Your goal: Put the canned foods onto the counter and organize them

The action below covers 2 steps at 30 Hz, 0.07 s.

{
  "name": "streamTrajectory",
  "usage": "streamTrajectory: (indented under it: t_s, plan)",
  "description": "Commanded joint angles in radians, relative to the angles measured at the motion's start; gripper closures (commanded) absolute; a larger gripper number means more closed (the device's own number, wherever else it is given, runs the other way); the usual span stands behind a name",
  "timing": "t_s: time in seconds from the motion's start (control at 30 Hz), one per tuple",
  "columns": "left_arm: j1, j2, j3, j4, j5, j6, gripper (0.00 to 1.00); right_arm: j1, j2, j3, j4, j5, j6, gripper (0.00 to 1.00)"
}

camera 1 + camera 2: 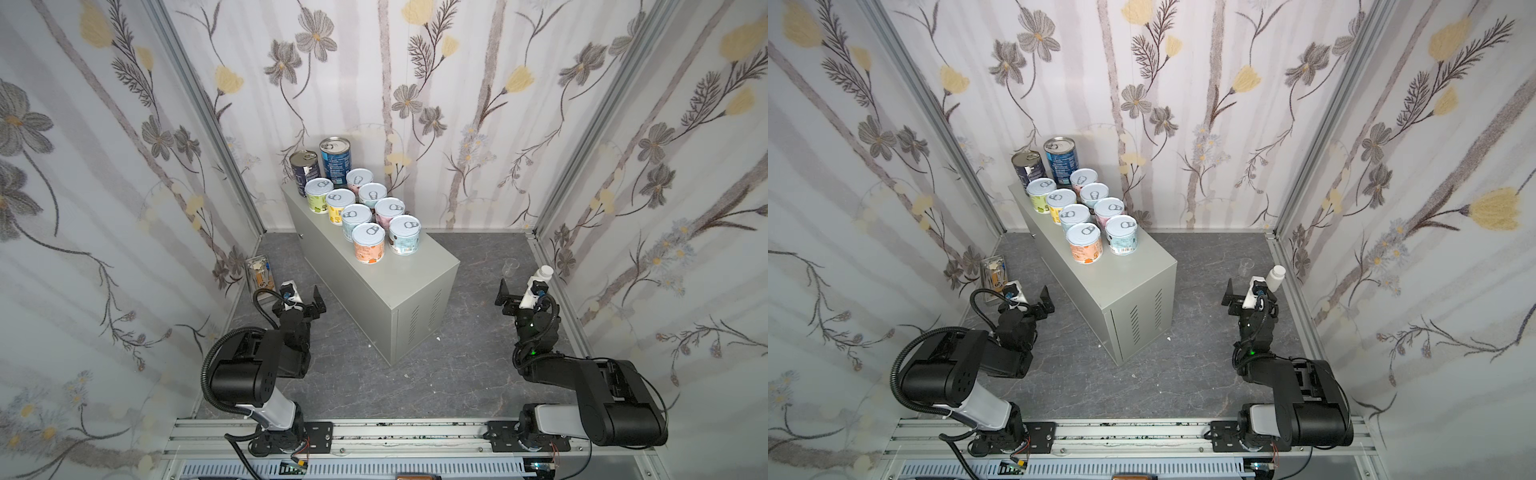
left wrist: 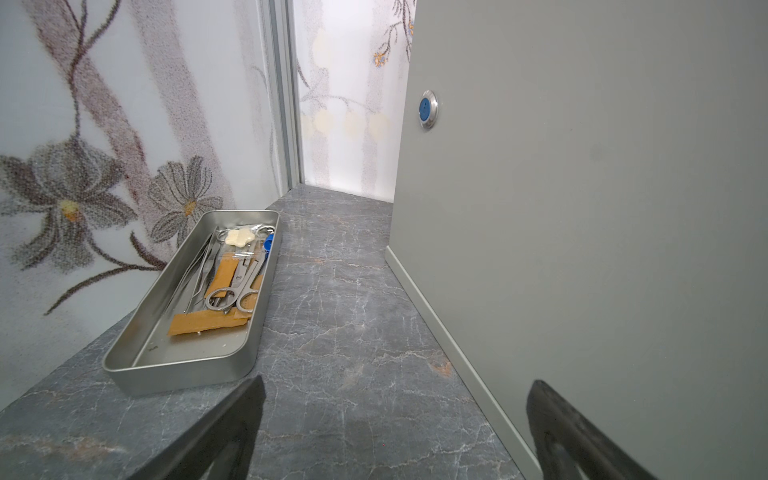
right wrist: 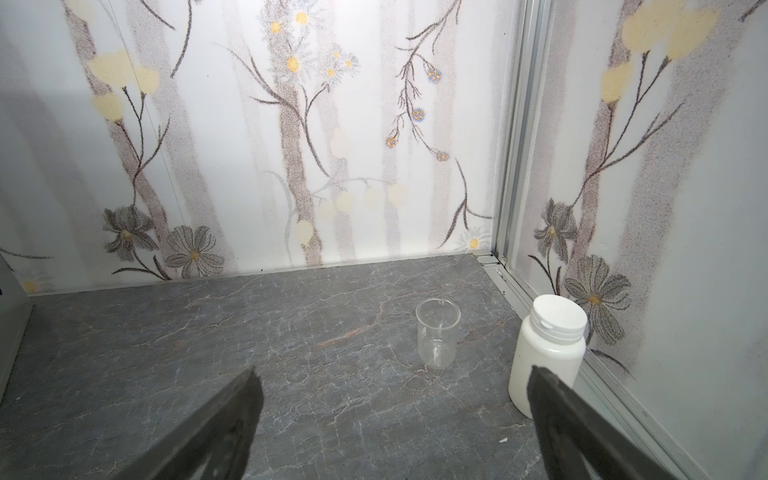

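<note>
Black arms (image 1: 245, 370), white links (image 1: 276, 409), ribbed cables (image 1: 205, 374)

The counter (image 1: 419, 266), a light grey metal cabinet with vent slits on its near end, stands just left of the centre of both top views. It runs diagonally from the back wall toward the lower right. All ten canned foods (image 1: 356, 216) stand upright on its far half, pull-tab lids up. Two taller cans (image 1: 335, 162) with dark blue labels sit side by side at the far end. In front of them, eight shorter cans (image 1: 368, 245) with pale lids and pastel labels form two close rows of four.
</note>
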Motion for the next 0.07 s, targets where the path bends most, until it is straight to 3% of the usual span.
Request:
streamTrajectory:
  t_s: [0.0,0.03]
  plan:
    - [0.001,-0.003,0.005,0.023,-0.003,-0.002,0.0,0.001,0.003,0.006,0.003,-0.01,-0.014,0.0]
    - [0.001,-0.004,0.005,0.023,-0.004,-0.003,0.0,0.001,0.002,0.006,0.003,-0.01,-0.013,0.0]
